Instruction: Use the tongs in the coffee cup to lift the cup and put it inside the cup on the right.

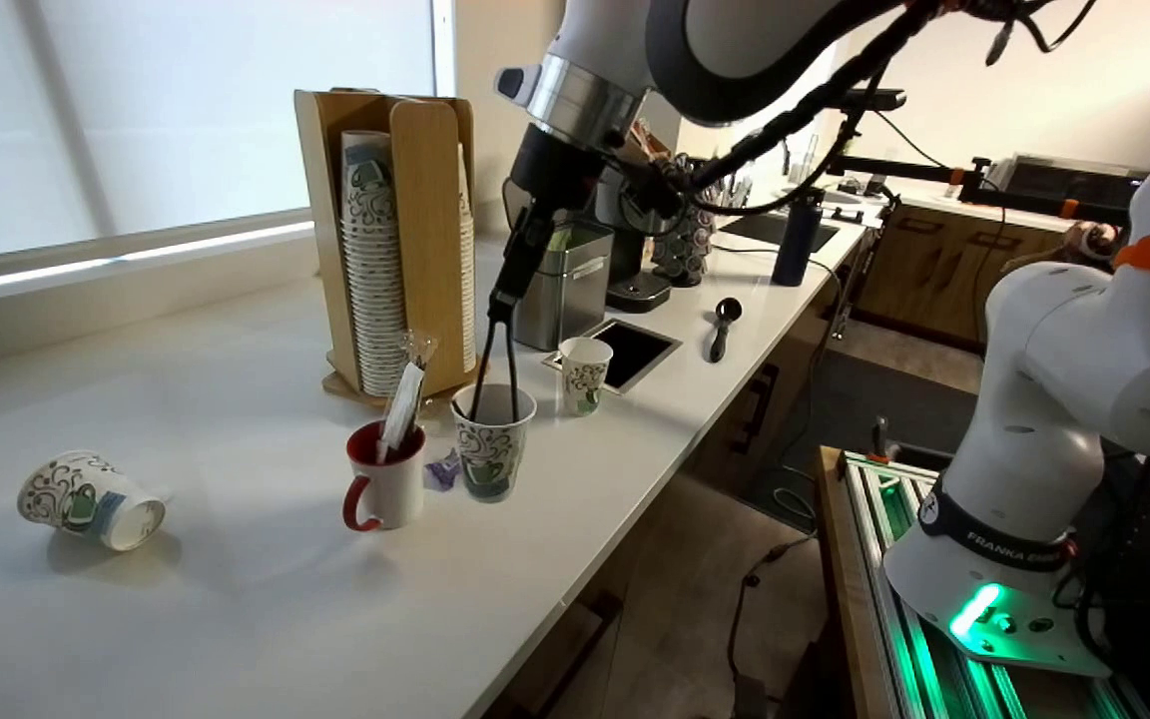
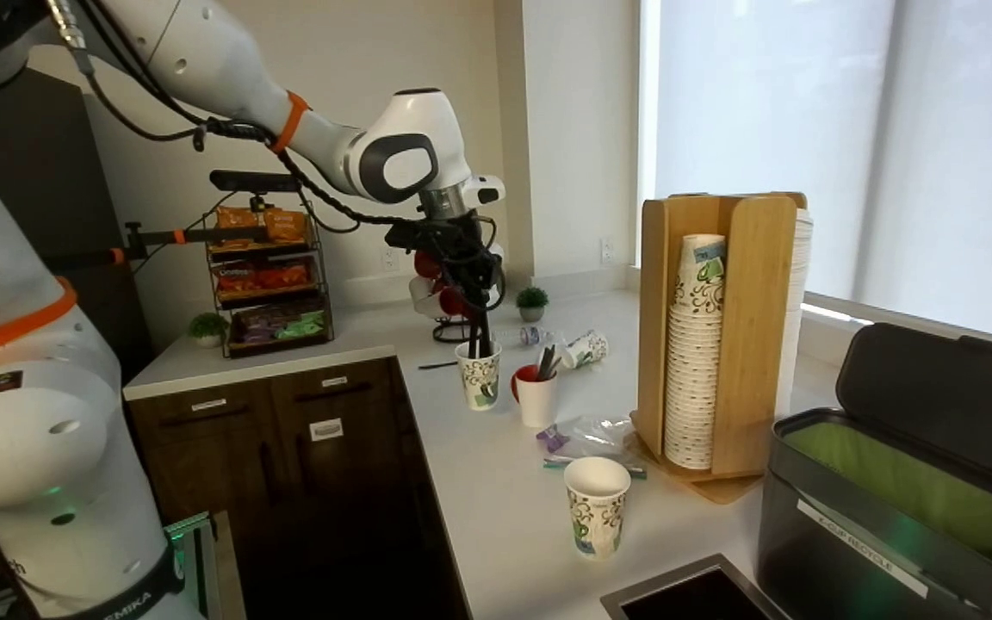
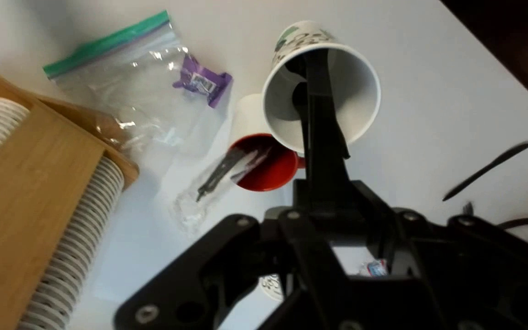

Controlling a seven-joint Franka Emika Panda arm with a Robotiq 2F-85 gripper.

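One gripper: black, jointed; fingers drawn in and clamped on the upper part of the tongs.

One pair of tongs, as above: dark, slender, two plain arms, lower ends down inside the coffee cup; whether they press its wall cannot be told.

One coffee cup, beneath the gripper, just beside the mug: upright or nearly so; whether its base touches the tabletop is unclear. Tapered paper body, smooth pale interior, rolled rim, printed scrollwork. Handling, by judgement: very light, springy, easily dented; inner wall likely slippery. Best hold: from within, just below the rim, where the wall should be stiffest, with light, even outward pressure, leaving the outside free for nesting.

One mug: apparently glazed ceramic, white outside, red within, red loop handle; holds slim dark pieces, partly in clear film.

One plastic bag: clear, glossy, creased, green strip; crinkled purple wrapper at its side, inside or on top uncertain.

One receiving cup: matching print, upright, open-mouthed; right of the coffee cup in both exterior views, so probably the destination; nesting not yet done.

One dispenser: flat wooden panels, ribbed stacks of paper cups.
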